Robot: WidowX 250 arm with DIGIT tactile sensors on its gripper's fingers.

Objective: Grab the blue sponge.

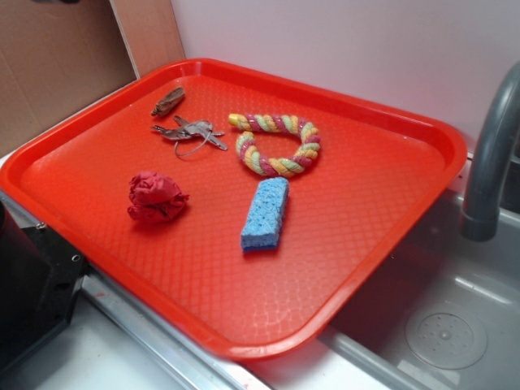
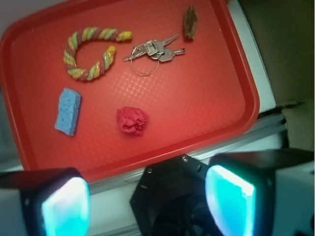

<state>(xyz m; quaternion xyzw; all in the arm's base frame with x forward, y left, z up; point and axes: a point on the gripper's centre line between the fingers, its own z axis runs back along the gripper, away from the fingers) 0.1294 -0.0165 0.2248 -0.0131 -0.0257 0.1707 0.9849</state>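
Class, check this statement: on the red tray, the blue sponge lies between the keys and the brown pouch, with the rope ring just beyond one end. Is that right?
Not quite. The blue sponge lies on the red tray apart from the keys and the brown pouch, beside the red paper ball. The rope ring does sit just beyond one end. The exterior view shows this.

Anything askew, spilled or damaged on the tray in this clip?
Nothing spilled or broken. The red tray overhangs the sink at one corner, which looks a bit precarious. The blue sponge lies flat and clear of the rope ring, paper ball and keys. The gripper is open, off the tray.
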